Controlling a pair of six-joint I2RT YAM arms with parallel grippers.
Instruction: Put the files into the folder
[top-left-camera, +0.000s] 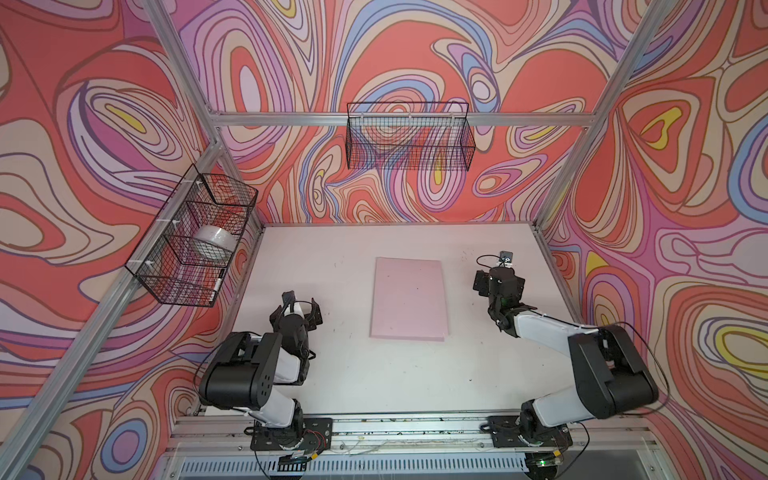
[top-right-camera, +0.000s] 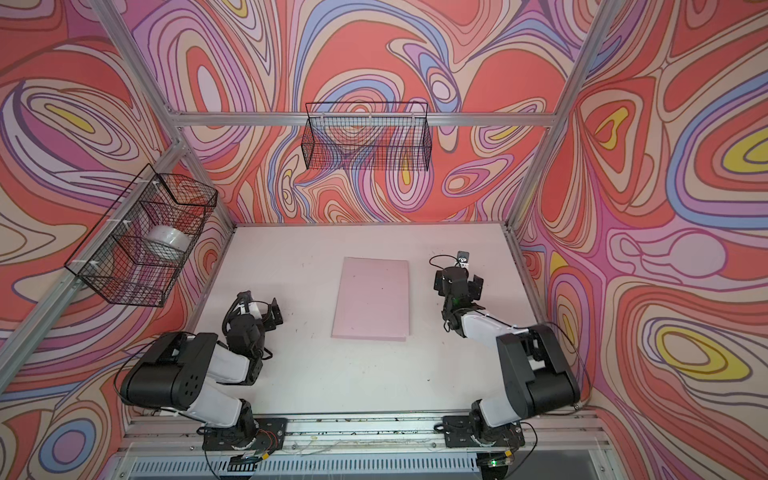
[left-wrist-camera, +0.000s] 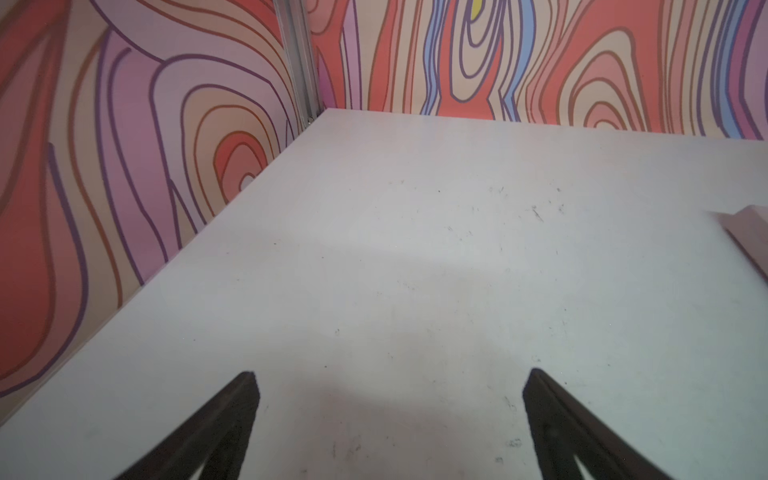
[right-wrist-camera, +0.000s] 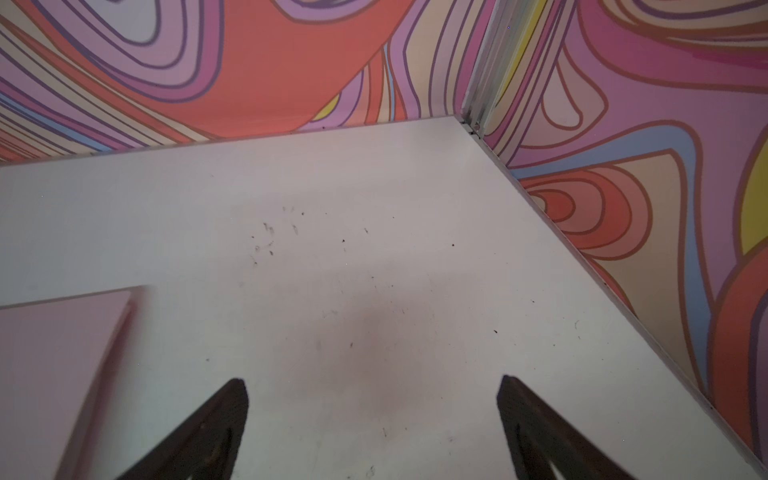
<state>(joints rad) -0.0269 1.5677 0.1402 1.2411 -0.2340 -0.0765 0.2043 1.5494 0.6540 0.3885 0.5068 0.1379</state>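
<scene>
though cropped at wrists, folder shows whole overhead.

The left arm is folded tight at the elbow, forearm low. The left gripper points forward, jaws spread wide, nothing between them. The right arm has its elbow raised and forearm reaching forward. The right gripper is tipped down, jaws likewise wide apart and empty.

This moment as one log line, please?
pale pink cardstock folder: closed, flat | left gripper: open, empty | right gripper: open, empty | loose sheets: none visible
</scene>
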